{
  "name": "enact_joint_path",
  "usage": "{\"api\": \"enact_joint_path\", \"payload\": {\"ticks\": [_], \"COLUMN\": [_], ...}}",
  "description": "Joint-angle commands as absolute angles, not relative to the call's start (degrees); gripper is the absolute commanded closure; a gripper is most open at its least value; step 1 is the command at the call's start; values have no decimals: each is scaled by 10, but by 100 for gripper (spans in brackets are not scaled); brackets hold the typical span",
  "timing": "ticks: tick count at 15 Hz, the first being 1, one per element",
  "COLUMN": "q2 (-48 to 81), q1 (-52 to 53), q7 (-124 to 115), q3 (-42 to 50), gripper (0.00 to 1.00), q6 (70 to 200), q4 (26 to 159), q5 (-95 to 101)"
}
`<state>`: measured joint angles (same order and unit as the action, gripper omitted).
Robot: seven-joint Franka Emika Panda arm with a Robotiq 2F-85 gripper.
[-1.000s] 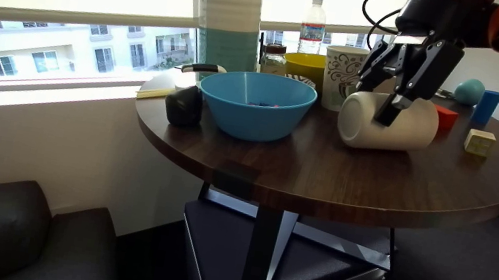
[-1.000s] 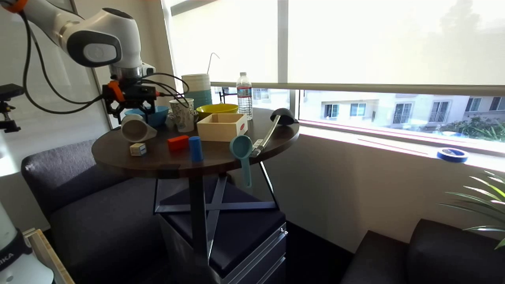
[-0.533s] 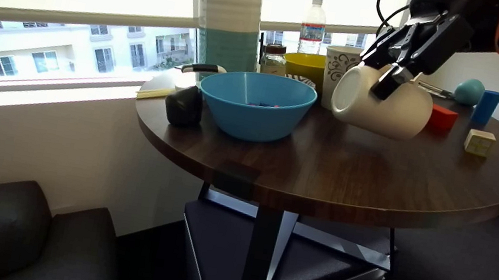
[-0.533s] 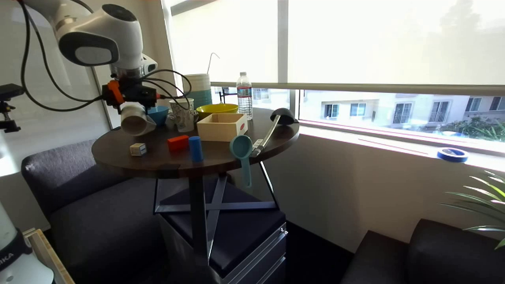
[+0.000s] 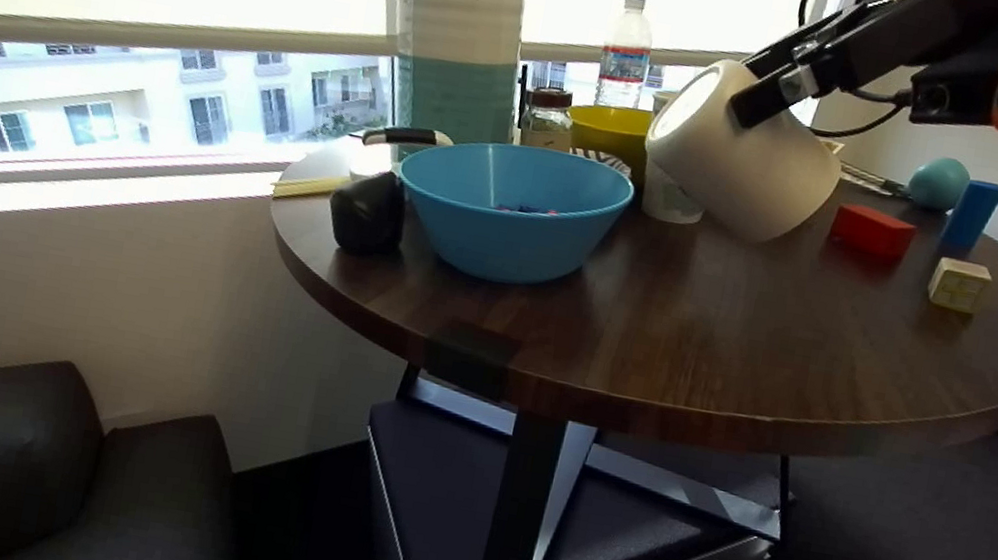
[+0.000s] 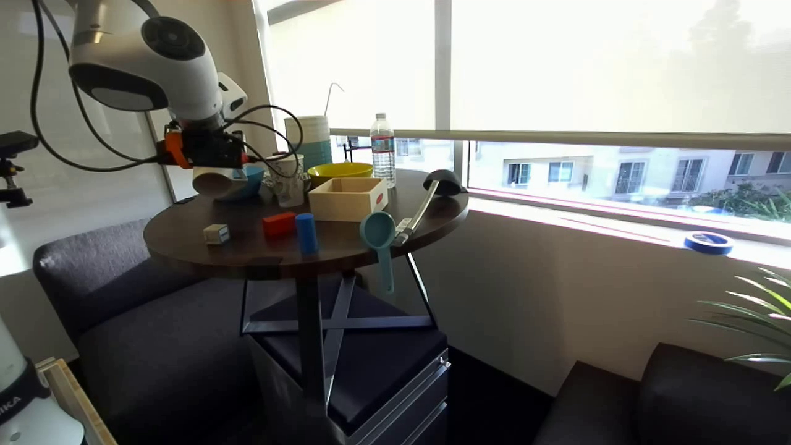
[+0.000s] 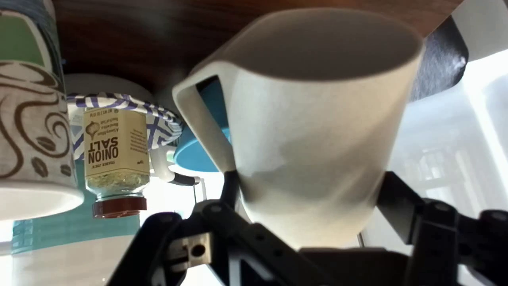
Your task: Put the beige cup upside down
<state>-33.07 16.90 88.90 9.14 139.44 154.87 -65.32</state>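
Both exterior views face the table (image 5: 699, 354), the wrist view closer.

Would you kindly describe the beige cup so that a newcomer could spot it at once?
Find the round table; over it, the tool grips the beige cup, tilted with its base higher than its mouth. It has a handle, and its plain wall sets it apart from the patterned cup nearby, printed with brown swirls.

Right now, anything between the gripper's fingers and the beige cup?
Nothing shows there: in the wrist view, the gripper clamps the beige cup directly, near its base.
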Motion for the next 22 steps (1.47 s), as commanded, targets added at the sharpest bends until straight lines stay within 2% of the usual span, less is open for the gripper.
{"api": "enact_joint_path", "payload": {"ticks": [1,10,22], "q2": [-335,-309,-268], "q1": [140,61,17], "q7": [966,1024,1063], "q3": [68,11,-10], "gripper": [38,38,38], "q6": [1397,1345,1278], "q4": [1563,1574,1575], "q5": [-762,-867,-920]}}
